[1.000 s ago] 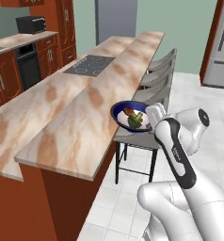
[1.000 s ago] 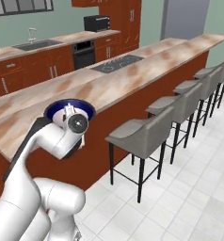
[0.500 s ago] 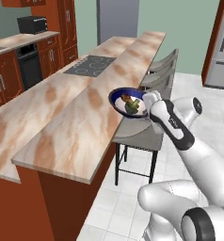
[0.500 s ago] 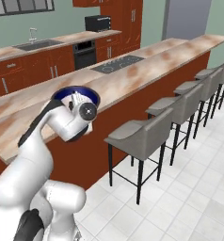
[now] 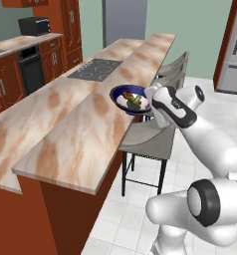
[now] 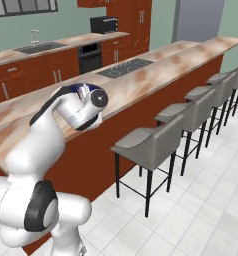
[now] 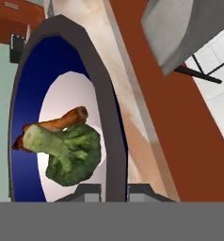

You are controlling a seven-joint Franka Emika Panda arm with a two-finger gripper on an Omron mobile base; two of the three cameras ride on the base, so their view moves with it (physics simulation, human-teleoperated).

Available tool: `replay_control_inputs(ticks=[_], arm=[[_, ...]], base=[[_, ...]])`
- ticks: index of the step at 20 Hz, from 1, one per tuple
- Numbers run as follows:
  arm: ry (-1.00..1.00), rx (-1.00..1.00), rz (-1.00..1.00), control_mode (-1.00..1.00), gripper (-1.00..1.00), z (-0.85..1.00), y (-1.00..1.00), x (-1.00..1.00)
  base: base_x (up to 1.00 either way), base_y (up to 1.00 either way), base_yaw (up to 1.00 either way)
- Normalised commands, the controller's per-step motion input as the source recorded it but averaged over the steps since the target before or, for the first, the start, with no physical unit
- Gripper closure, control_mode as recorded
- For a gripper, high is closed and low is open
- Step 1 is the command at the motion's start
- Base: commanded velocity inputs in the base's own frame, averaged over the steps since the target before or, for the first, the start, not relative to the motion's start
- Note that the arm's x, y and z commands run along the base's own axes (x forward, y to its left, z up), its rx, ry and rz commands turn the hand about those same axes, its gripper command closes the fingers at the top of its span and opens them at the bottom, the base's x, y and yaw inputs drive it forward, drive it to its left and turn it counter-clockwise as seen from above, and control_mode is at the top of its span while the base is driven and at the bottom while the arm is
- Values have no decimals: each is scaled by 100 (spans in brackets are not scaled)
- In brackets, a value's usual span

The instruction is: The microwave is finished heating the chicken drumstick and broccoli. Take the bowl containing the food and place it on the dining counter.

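Note:
In the left base view the dark blue bowl (image 5: 126, 95) hangs just above the right edge of the marbled dining counter (image 5: 85, 137), tilted a little. My gripper (image 5: 149, 101) is shut on its near rim. Seen from the hand, the fingertips (image 7: 89, 191) pinch the bowl's rim (image 7: 110, 122). The green broccoli (image 7: 70, 154) and the brown chicken drumstick (image 7: 64, 120) lie on the white inside. From the right base the hand covers most of the bowl (image 6: 82, 88), which sits over the counter (image 6: 141, 80).
Grey bar stools (image 5: 151, 138) (image 6: 150, 141) line the counter's aisle side under the arm. A black cooktop (image 5: 96, 69) lies on the lower counter behind. A black boxy appliance (image 6: 106, 23) stands on the far counter; whether it is the microwave I cannot tell.
The room in the picture has not shifted, so the base has not moved. The bowl has risen a little and gone left, from beside the counter's edge to over it, still gripped.

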Motion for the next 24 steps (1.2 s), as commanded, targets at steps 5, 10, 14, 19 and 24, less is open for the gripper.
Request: replay_control_inputs(ticks=[5,10,14,19,24], arm=[[2,-8,-1,-100,100,-47,24,40],[0,0,-6,-100,100,-16,37,61],[5,0,-4,-100,100,-5,22,84],[13,0,0,-100,100,-22,0,62],[13,-2,0,-100,100,-23,0,39]], base=[[0,0,0],[0,0,0],[0,0,0],[0,0,0],[0,0,0]])
